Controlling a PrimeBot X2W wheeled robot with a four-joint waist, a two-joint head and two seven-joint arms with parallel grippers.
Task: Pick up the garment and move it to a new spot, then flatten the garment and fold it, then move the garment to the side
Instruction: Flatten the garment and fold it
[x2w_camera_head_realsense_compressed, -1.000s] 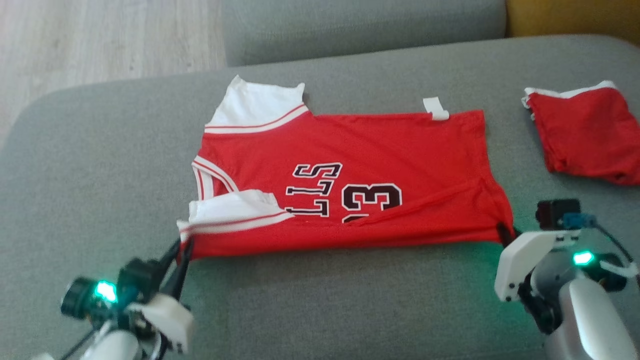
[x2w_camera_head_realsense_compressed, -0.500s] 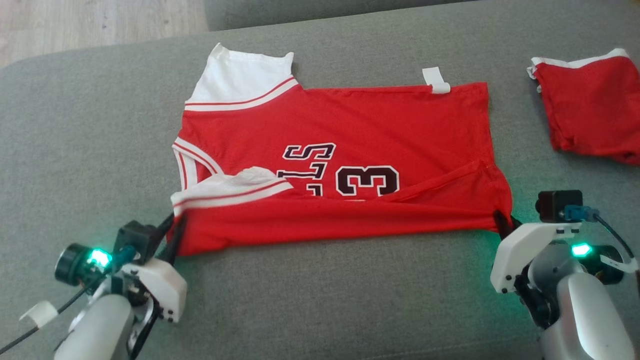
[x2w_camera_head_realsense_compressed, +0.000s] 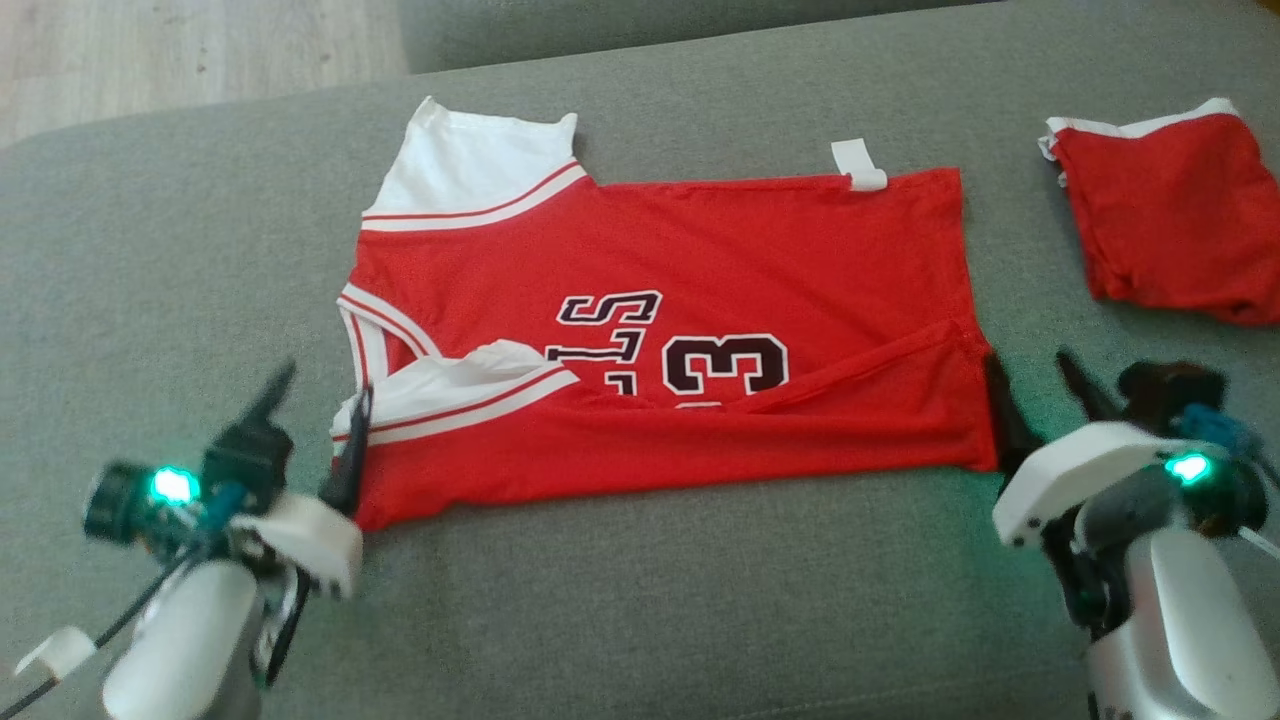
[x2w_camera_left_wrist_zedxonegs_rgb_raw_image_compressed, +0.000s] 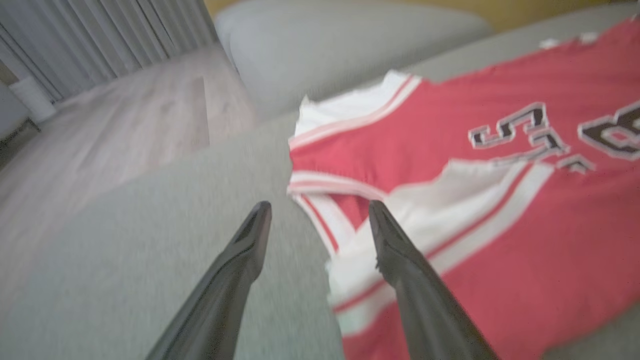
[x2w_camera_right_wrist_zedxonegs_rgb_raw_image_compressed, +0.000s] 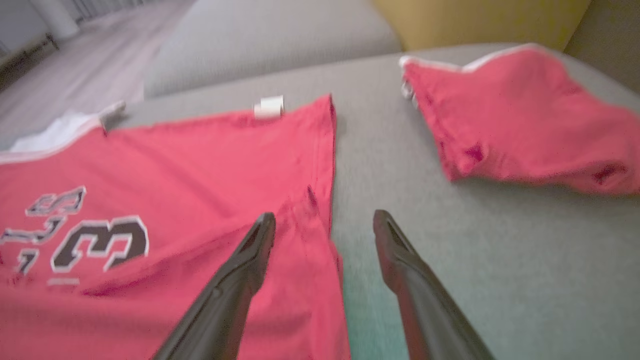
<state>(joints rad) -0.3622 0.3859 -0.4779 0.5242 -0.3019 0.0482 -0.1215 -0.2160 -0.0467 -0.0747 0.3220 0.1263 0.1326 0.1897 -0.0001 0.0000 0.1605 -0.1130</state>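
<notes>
Grey sofa cushion (x2w_camera_head_realsense_compressed: 640, 600) carries the red basketball jersey (x2w_camera_head_realsense_compressed: 750, 250), near edge folded over; left gripper (x2w_camera_head_realsense_compressed: 322, 388) and right gripper (x2w_camera_head_realsense_compressed: 1028, 360) flank it, both spread, grasping nothing.

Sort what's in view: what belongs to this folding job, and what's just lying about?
Job: red jersey, near edge folded over; left gripper, open at its collar end; right gripper, open at its hem end.
Lying about: second red garment, far right; grey cushion underneath.
</notes>
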